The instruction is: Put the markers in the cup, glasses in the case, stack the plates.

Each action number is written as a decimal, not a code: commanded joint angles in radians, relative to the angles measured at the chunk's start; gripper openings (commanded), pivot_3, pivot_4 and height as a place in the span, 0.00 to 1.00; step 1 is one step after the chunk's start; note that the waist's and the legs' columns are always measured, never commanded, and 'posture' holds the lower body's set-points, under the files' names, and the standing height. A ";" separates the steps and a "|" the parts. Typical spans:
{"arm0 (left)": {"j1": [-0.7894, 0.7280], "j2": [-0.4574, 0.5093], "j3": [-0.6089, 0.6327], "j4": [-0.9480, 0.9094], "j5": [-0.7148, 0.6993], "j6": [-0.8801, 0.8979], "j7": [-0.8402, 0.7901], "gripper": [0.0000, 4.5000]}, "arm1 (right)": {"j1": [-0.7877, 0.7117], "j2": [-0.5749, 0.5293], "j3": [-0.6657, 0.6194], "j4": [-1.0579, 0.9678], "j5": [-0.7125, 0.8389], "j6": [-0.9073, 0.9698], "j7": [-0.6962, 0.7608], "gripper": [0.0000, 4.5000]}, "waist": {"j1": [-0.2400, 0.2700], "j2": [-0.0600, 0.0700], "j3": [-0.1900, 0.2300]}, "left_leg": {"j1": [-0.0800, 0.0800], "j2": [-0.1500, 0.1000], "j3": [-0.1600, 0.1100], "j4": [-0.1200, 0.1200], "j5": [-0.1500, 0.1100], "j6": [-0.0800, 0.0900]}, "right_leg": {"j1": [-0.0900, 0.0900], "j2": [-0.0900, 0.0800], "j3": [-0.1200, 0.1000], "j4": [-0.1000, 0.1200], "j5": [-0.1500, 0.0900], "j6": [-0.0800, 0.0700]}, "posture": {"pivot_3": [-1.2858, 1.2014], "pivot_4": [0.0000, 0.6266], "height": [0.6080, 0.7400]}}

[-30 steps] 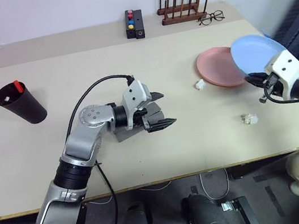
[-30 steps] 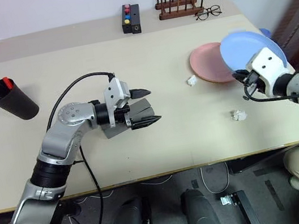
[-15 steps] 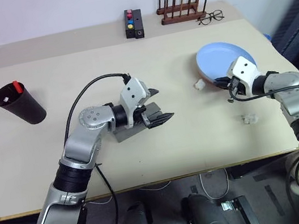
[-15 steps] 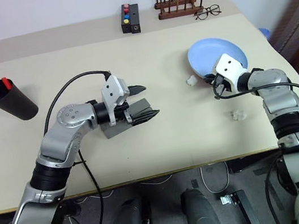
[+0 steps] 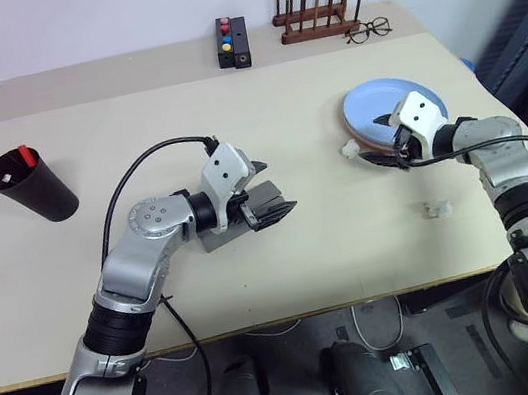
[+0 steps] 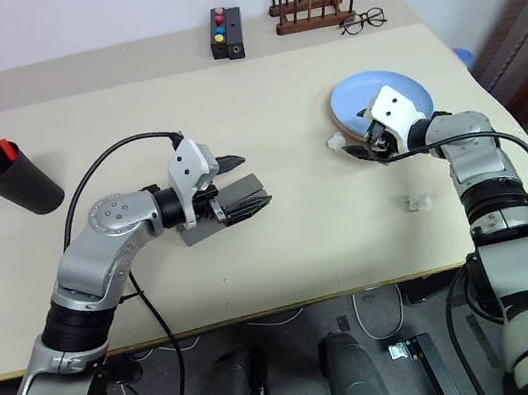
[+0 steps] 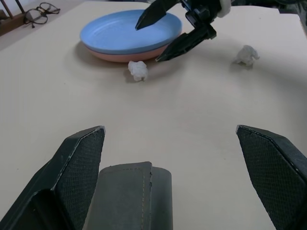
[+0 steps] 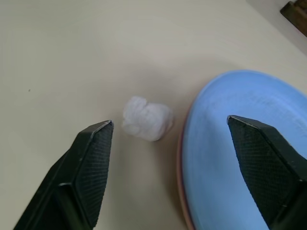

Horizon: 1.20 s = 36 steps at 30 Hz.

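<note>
The light blue plate (image 5: 387,104) lies on top of the pink plate (image 7: 125,54) at the table's right; only the pink rim shows. My right gripper (image 6: 369,142) is open at the stack's near edge, one finger over the blue plate, one beside it. The grey case (image 7: 130,196) lies mid-table, and my left gripper (image 5: 274,190) hangs open over it, a finger on each side. At the far left stands the dark cup (image 5: 29,187) with the red cap of a marker (image 5: 26,153) sticking out of it. The glasses are in view at the back.
One white paper wad (image 8: 146,118) lies just left of the plates, another (image 5: 437,210) near the front right. At the back stand a black box with coloured buttons (image 5: 229,43), a wooden peg rack (image 5: 315,19) and wire-framed spectacles (image 5: 366,32).
My right gripper carried the blue plate left and down onto the pink plate, then opened and let it go. The left arm has hardly moved.
</note>
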 commanded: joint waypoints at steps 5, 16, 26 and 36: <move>-0.009 0.003 -0.010 0.007 -0.001 -0.040 -0.041 1.00 | 0.198 -0.159 -0.154 -0.436 0.173 0.275 0.085 0.88 | 0.007 0.000 0.000 | 0.000 0.000 -0.001 0.000 0.000 0.000 | 0.001 -0.001 0.000 -0.001 0.000 0.000 | 0.52 0.24 1.00; -0.045 -0.028 -0.041 0.079 0.012 -0.094 -0.085 1.00 | 0.582 -0.325 -0.309 -0.715 0.299 0.541 0.165 0.88 | 0.000 0.000 0.000 | 0.001 -0.001 0.000 0.000 0.000 0.001 | 0.001 0.001 0.000 -0.001 0.000 0.000 | 0.52 0.24 1.00; -0.048 -0.027 -0.041 0.081 0.026 -0.098 -0.091 1.00 | 0.657 -0.291 -0.265 -0.677 0.281 0.547 0.149 0.88 | 0.002 0.000 0.000 | 0.001 -0.001 0.000 0.000 0.000 0.001 | 0.001 0.001 0.001 -0.001 0.000 0.000 | 0.52 0.24 1.00; -0.010 0.026 -0.044 0.028 0.014 -0.075 -0.132 1.00 | 0.627 -0.270 -0.199 -0.635 0.264 0.522 0.147 0.88 | 0.002 0.000 0.000 | 0.001 -0.001 0.000 0.000 0.000 0.001 | 0.001 0.001 0.001 -0.001 0.000 0.000 | 0.52 0.24 1.00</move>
